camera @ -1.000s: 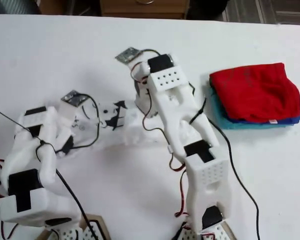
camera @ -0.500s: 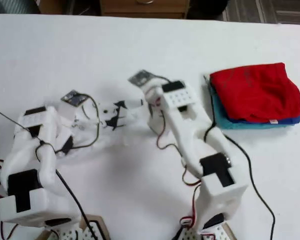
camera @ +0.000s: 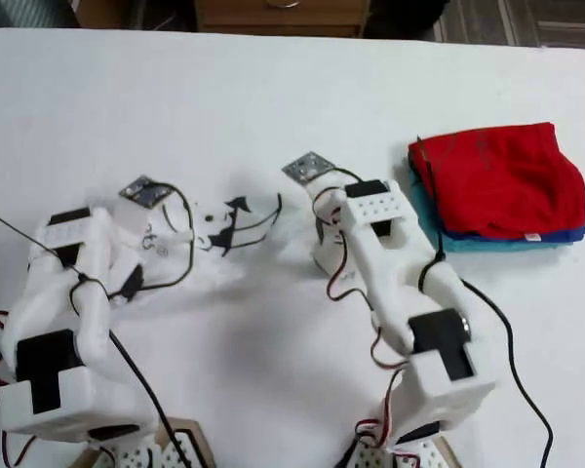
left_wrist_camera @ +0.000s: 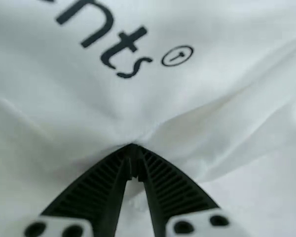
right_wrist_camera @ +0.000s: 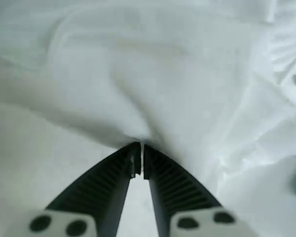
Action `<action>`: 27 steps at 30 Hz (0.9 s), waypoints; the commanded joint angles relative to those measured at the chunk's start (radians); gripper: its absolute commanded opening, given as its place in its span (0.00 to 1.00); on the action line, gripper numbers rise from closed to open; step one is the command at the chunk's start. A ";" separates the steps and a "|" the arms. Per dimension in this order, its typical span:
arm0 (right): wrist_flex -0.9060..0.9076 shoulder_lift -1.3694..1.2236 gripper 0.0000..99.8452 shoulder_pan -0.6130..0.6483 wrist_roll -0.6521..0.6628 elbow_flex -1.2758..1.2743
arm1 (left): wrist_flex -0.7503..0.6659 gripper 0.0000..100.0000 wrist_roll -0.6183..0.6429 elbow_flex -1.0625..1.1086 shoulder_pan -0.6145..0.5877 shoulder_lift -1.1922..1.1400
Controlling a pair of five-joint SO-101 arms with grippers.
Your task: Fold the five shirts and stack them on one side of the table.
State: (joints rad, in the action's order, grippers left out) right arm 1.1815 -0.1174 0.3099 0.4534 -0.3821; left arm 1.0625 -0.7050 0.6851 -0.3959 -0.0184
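White table [camera: 127, 88] — one white shirt [camera: 236, 222], one stack of three shirts [camera: 492, 180].

white shirt [camera: 236, 226] with black print, red shirt [camera: 497, 175], blue shirt [camera: 565, 234], teal shirt [camera: 468, 244], white table [camera: 127, 88].

- White shirt [camera: 236, 222] with black print lies rumpled and creased on the desk [camera: 127, 97], between the two arms.
- Red shirt [camera: 497, 180], folded, tops a stack on the right arm's side.
- Blue shirt [camera: 564, 235], folded, lies under the red one.
- Teal shirt [camera: 487, 246], folded, lies at the bottom.
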 commanded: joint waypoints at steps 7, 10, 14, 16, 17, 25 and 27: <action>-0.013 0.188 0.02 0.156 -0.002 0.068 | -0.028 0.03 0.005 0.004 0.012 0.002; -0.045 0.128 0.02 0.185 -0.003 0.075 | -0.028 0.03 0.005 0.004 0.012 0.002; -0.114 0.065 0.02 0.217 -0.054 0.077 | -0.028 0.03 0.005 0.004 0.012 0.002; -0.147 0.036 0.02 0.234 -0.064 0.091 | -0.028 0.03 0.005 0.004 0.012 0.002; -0.157 0.021 0.02 0.239 -0.064 0.104 | -0.028 0.03 0.005 0.004 0.012 0.002; -0.176 -0.186 0.02 0.240 -0.100 0.327 | -0.028 0.03 0.005 0.004 0.012 0.002; -0.143 -0.228 0.02 0.243 -0.133 0.385 | -0.028 0.03 0.005 0.004 0.012 0.002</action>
State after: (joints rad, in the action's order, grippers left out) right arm 1.0127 -0.3107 0.5462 0.3552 -0.0997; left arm 1.0625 -0.7050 0.6851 -0.3959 -0.0184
